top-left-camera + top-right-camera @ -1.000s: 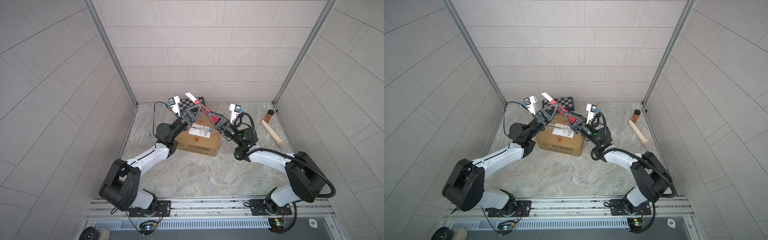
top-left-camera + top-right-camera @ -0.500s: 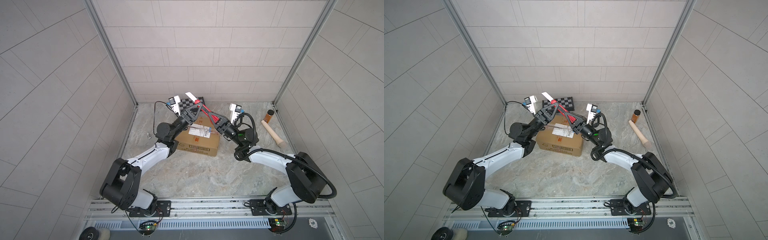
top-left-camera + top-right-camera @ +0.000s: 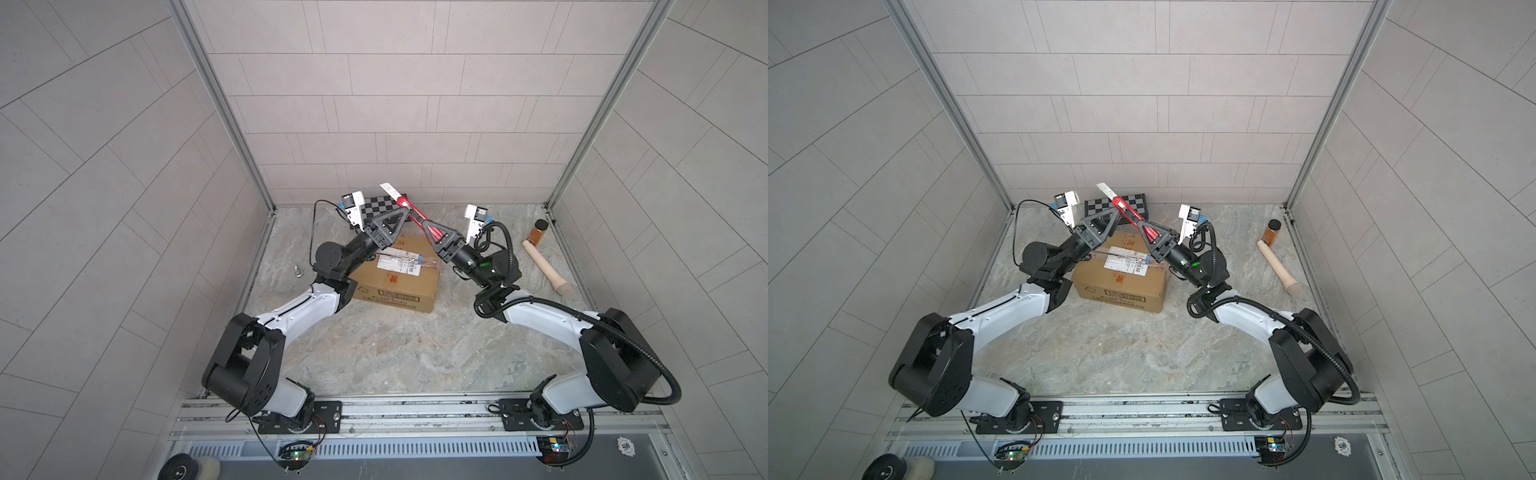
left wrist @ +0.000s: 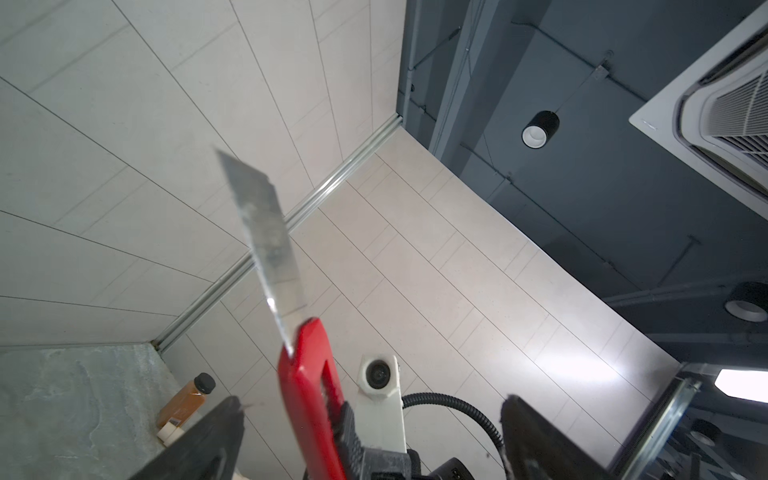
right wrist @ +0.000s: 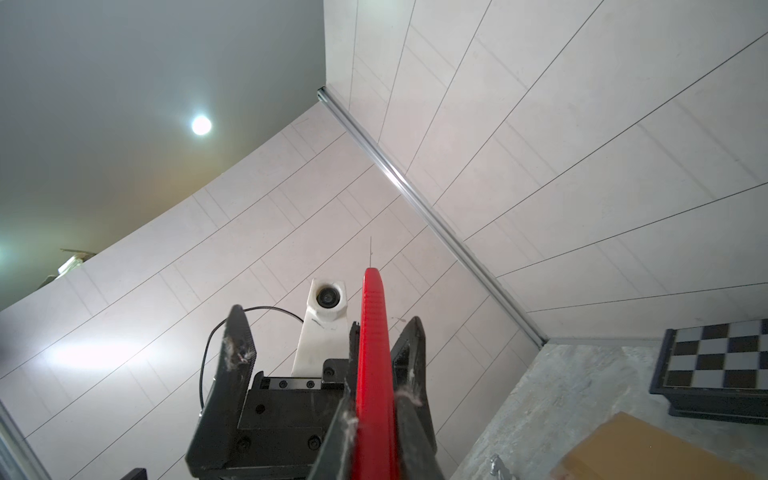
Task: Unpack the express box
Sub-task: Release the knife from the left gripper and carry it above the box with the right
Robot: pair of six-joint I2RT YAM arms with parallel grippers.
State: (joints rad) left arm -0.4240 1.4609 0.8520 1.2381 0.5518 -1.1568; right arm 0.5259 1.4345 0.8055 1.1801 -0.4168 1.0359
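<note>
The express box (image 3: 395, 276) (image 3: 1121, 280), brown cardboard with a white label and tape, lies closed on the stone floor between both arms; a corner of the box (image 5: 648, 453) shows in the right wrist view. Above its far side, my right gripper (image 3: 434, 232) (image 3: 1150, 232) (image 5: 374, 395) is shut on a red utility knife (image 3: 417, 218) (image 3: 1129, 212) (image 5: 374, 340). The knife's blade (image 4: 266, 232) is extended and points up and away. My left gripper (image 3: 400, 212) (image 3: 1112, 212) (image 4: 372, 401) is open, its fingers (image 4: 203, 436) straddling the knife handle (image 4: 311, 395) without touching it.
A black-and-white checkered board (image 3: 384, 205) (image 5: 719, 365) lies at the back wall behind the grippers. An amber bottle (image 3: 540, 232) (image 4: 183, 407) and a wooden pestle (image 3: 545, 268) lie at the right wall. A small metal piece (image 3: 297, 271) sits near the left wall.
My right gripper closed on the knife handle, then my left gripper opened and let go of the knife. Both arms have shifted slightly to the right.
</note>
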